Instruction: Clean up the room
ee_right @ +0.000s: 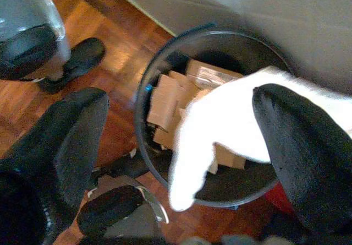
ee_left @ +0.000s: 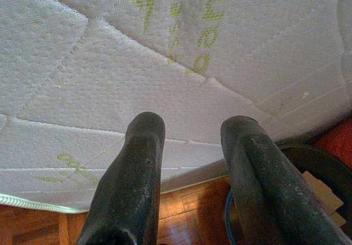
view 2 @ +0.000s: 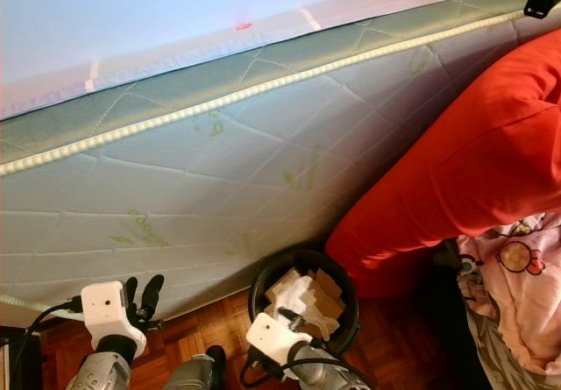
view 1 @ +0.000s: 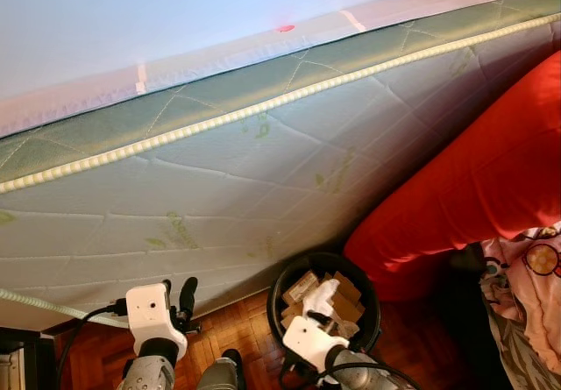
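Note:
A round black bin [view 1: 279,287] stands on the wooden floor against the mattress [view 1: 263,171], holding several brown cardboard pieces [ee_right: 165,99]. A crumpled white paper [ee_right: 220,124] hangs over the bin's opening, resting against one finger [ee_right: 297,146] of my right gripper [ee_right: 181,99]. That gripper is open, its fingers spread wide just above the bin's rim [ee_right: 144,85]. My left gripper [view 1: 186,295] is raised to the left of the bin, open, pointing at the mattress side [ee_left: 137,63] with nothing between its fingers.
The green-patterned mattress leans across the whole view, with a white wall behind it. A large red cushion [view 1: 473,188] lies right of the bin, touching it. A pink patterned cloth [view 1: 535,267] lies at far right. My black feet [ee_right: 82,58] stand on the parquet.

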Controlling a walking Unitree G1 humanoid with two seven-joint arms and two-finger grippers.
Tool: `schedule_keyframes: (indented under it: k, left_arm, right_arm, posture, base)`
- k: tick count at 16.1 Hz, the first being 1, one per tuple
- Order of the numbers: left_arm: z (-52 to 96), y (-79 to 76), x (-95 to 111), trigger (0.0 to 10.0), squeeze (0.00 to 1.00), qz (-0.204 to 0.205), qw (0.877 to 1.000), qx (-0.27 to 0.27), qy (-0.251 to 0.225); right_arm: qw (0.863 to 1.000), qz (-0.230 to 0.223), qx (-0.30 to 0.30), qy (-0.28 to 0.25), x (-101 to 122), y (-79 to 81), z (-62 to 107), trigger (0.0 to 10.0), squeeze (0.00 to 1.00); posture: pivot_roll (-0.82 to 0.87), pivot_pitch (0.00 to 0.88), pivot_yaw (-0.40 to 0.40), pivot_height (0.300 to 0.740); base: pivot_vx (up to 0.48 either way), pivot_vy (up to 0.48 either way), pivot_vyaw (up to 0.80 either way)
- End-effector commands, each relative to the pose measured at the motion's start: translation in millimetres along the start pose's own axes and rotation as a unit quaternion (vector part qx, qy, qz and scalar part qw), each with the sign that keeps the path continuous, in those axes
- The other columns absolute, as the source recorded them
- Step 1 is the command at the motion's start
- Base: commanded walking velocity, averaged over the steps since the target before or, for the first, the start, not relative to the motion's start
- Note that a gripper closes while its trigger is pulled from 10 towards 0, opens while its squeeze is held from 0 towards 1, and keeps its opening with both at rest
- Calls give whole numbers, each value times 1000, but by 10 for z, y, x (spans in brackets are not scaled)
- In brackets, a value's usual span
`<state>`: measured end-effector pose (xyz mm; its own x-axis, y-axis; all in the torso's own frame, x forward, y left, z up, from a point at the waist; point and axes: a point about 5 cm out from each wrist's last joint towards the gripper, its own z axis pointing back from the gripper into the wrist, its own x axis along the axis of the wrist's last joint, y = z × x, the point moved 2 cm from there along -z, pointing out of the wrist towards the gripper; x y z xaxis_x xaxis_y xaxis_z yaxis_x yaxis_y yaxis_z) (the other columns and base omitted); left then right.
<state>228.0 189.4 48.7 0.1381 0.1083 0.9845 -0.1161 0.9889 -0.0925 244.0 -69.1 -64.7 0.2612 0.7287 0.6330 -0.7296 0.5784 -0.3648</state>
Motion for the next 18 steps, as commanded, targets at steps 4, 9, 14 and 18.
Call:
schedule_keyframes:
  k: [4,9,14,18]
  left_arm:
    - [48,-6,-87,10000,0,-2,1000,3,19]
    - [36,-8,-91,10000,0,-3,1000,2,20]
    - [3,-18,-88,10000,0,-4,1000,0,19]
    - [-72,-32,-170,10000,0,-12,999,-8,29]
  right_arm:
    - [991,-134,-22,-5,-32,-33,13,10000,0]
    - [985,-169,-22,1,-67,-47,19,10000,0]
    - [978,-207,-30,-5,-72,-101,24,10000,0]
    - [937,-336,-91,-19,-135,-330,58,10000,0]
  posture:
    - [251,294,-27,740]
    - [252,286,-27,740]
    - [245,276,-28,740]
    - [223,232,-32,740]
  base:
    - [0,0,0]
    - [0,0,0]
    - [0,0,0]
    - [0,0,0]
